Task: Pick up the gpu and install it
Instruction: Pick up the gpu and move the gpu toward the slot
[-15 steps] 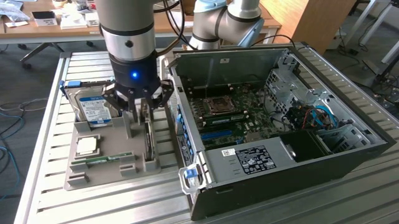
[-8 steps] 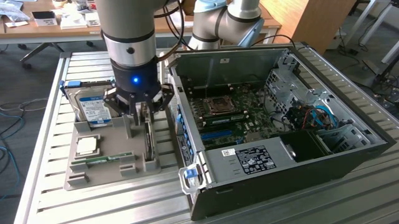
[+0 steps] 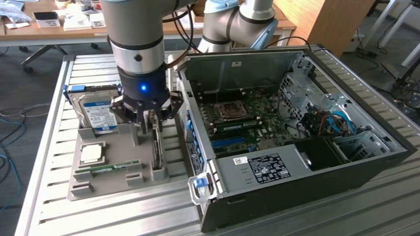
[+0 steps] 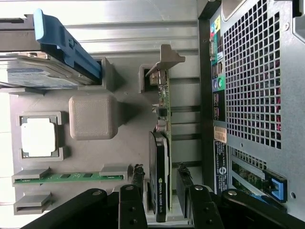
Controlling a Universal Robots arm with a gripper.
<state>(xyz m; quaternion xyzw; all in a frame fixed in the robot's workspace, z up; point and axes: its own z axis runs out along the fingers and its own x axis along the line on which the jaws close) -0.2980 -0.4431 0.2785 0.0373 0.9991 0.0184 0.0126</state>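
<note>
Grey tray (image 3: 118, 147) at the exterior view's left holds the gpu (image 4: 159, 152) upright. The gripper (image 4: 160, 171) straddles it, fingers (image 4: 138, 179) apart, not clamped. Nothing lifted, and the case (image 3: 276, 209) has no card in it.

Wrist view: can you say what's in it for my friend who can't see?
The open gripper straddles the gpu, a dark card standing on edge in a gray tray. The tray also holds a hard drive, a processor chip and a green memory stick; the computer case stands beside it.
</note>
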